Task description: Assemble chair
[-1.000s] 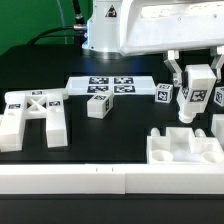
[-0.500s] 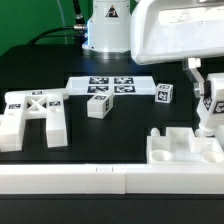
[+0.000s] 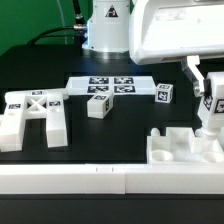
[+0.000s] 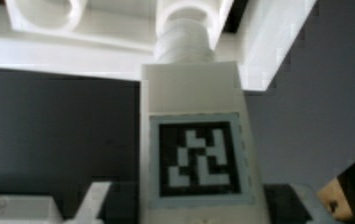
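The end effector is pinching a white chair leg between its drawn-in fingers and holding it upright at the right edge of the exterior view. The wrist view is showing a black-and-white tag on the leg's flat face and a round peg at its far end.

The leg is hanging just over the back of the seat block, which is sitting on the black tabletop in the lower right. I cannot tell whether the two are touching.

A farther small block is lying to the left of the end effector. The marker board is lying at centre, with a nearer small block just in front of it. The X-braced frame is standing well apart, at the left.
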Robot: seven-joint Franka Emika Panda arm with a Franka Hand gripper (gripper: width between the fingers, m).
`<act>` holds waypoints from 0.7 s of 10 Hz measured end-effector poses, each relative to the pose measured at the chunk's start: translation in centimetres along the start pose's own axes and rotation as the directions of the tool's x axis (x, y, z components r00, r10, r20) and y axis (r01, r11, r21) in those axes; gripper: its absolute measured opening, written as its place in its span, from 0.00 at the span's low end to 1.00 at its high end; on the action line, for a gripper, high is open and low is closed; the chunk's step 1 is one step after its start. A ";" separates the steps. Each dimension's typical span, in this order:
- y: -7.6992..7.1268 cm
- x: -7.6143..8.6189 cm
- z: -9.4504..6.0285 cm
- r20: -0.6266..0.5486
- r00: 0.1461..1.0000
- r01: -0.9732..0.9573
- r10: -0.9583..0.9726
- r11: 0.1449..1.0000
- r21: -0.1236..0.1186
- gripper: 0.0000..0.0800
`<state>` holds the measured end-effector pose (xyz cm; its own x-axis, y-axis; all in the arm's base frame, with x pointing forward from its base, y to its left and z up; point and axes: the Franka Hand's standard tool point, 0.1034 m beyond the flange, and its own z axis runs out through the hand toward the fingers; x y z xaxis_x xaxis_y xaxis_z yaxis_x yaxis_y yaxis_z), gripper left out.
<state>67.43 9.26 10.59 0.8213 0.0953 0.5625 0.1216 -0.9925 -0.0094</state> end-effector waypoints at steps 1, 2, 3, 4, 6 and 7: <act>0.0 0.5 0.2 0.005 1.000 0.000 0.000 1.000 0.002 0.36; 0.1 0.8 0.4 0.002 1.000 0.004 -0.004 1.000 0.001 0.36; 0.2 0.6 0.8 0.004 1.000 0.007 -0.007 1.000 0.000 0.36; 0.1 0.5 1.0 0.006 1.000 0.008 -0.008 1.000 0.001 0.36; -0.2 0.2 1.4 0.012 1.000 0.011 -0.011 1.000 0.003 0.36; -0.3 0.0 1.5 0.015 1.000 0.013 -0.013 1.000 0.005 0.36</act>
<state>68.26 9.68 9.32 0.8279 0.1090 0.5502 0.1345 -0.9909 -0.0060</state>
